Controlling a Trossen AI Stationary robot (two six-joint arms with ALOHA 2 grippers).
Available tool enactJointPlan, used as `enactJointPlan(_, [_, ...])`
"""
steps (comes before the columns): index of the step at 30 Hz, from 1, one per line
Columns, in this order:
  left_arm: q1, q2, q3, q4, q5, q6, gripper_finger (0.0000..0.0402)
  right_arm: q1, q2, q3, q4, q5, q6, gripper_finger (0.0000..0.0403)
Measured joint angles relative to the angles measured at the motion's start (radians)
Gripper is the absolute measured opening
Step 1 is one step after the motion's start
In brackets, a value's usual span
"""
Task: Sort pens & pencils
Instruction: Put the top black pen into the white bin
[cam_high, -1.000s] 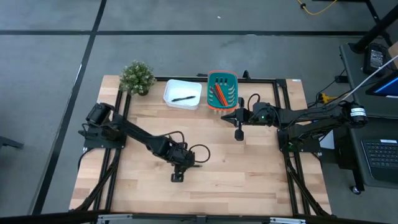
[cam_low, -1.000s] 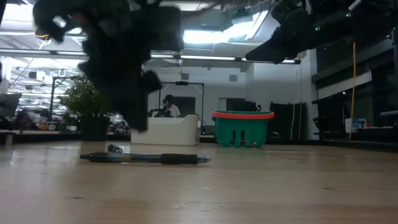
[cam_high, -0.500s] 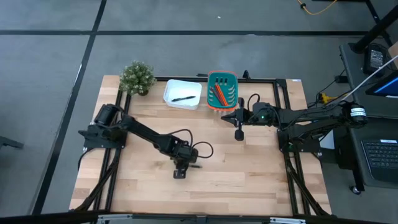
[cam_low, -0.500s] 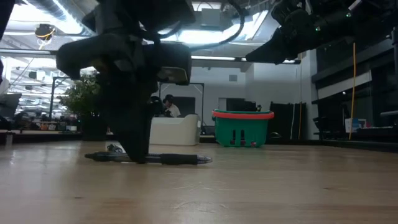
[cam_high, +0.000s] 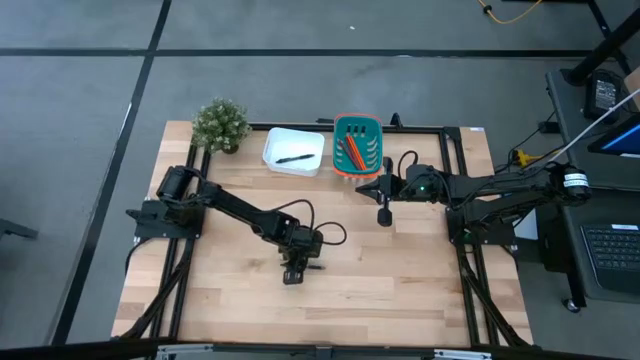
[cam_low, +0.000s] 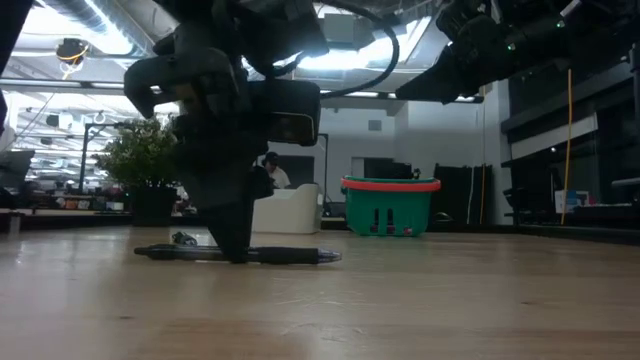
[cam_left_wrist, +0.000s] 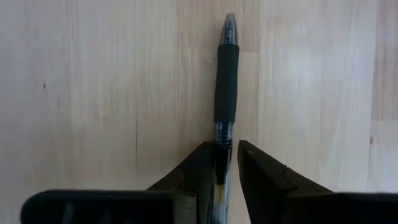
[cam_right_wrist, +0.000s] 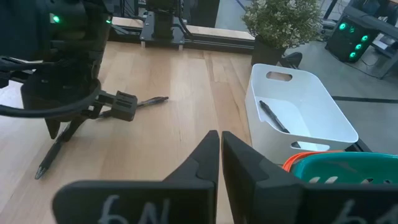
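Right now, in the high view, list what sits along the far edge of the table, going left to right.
Potted plant → white bin holding one black pen → teal basket holding the orange-red pencils.

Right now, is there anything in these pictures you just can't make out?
- Pen on the table: in the left wrist view its rear runs under the left gripper and off the edge.
- Pencils in the green basket: too small from above to count; the low view shows only the basket's wall.
- White bin: in the low view its left end is cut off by the left gripper.
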Motion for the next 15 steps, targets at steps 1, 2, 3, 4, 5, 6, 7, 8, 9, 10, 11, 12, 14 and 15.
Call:
enactJointPlan(1, [-0.004,0.0,0.0,0.0,-0.012,0.0,0.0076,0.0,0.0,0.0,0.0,-0.001,0.0,0.0021])
enactJointPlan(2, [-0.008,0.0,0.0,0.0,-0.027,0.001,0.0076,0.0,0.0,0.0,0.0,-0.005,0.0,0.0021])
enactJointPlan(3, [-0.011,0.0,0.0,0.001,-0.037,0.006,0.0076,0.0,0.0,0.0,0.0,-0.006,0.0,0.0021])
enactJointPlan(4, [-0.012,0.0,0.0,0.001,-0.039,0.016,0.0076,0.0,0.0,0.0,0.0,-0.007,0.0,0.0021])
enactJointPlan(5, [-0.013,0.0,0.0,0.001,-0.039,0.022,0.0076,0.0,0.0,0.0,0.0,-0.008,0.0,0.0021])
enactJointPlan(6, [-0.013,0.0,0.0,0.001,-0.042,0.022,0.0076,0.0,0.0,0.0,0.0,-0.008,0.0,0.0021])
enactJointPlan(7, [-0.014,0.0,0.0,0.001,-0.055,0.022,0.0076,0.0,0.0,0.0,0.0,-0.008,0.001,0.0021])
enactJointPlan(8, [-0.015,0.0,0.0,0.001,-0.074,0.021,0.0076,0.0,0.0,0.0,0.0,-0.008,0.002,0.0021])
enactJointPlan(9, [-0.017,0.0,0.0,-0.001,-0.097,0.021,0.0076,0.0,0.0,0.0,0.0,-0.008,0.002,0.0021])
enactJointPlan(10, [-0.018,0.0,0.0,-0.002,-0.116,0.02,0.0076,0.0,0.0,0.0,0.0,-0.008,0.002,0.0021])
enactJointPlan(11, [-0.022,0.0,0.0,-0.002,-0.126,0.019,0.0076,0.0,0.0,0.0,0.0,-0.008,0.003,0.0021])
enactJointPlan(12, [-0.025,0.0,0.0,0.002,-0.144,0.019,0.0076,0.0,0.0,0.0,0.0,-0.008,0.003,0.0021])
enactJointPlan(14, [-0.032,0.006,0.001,0.011,-0.169,0.019,0.0076,0.0,0.0,0.0,0.0,-0.009,0.003,0.0021])
enactJointPlan(15, [-0.037,0.007,0.001,0.017,-0.18,0.02,0.0076,0.0,0.0,0.0,0.0,-0.009,0.003,0.0021])
